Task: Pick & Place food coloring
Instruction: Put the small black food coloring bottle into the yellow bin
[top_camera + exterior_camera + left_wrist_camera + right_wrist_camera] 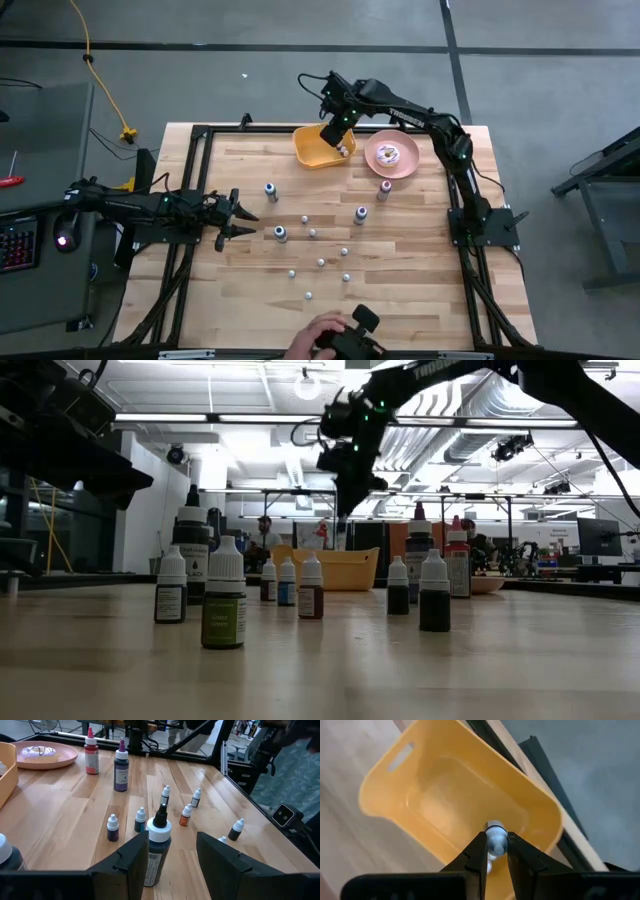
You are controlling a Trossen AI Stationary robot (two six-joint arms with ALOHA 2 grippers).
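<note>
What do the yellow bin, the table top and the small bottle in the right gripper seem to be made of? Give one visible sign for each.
Yellow bin: likely moulded plastic, smooth, rounded rim, cut-out handle.
Table top: wood, pale planks with visible grain, low sheen.
Small bottle, pinched by the right gripper over the bin: probably plastic, with a ribbed white cap.

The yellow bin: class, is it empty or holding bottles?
Holding bottles: the yellow bin shows small white-capped bottles, while the right gripper holds a small bottle above it.
</note>
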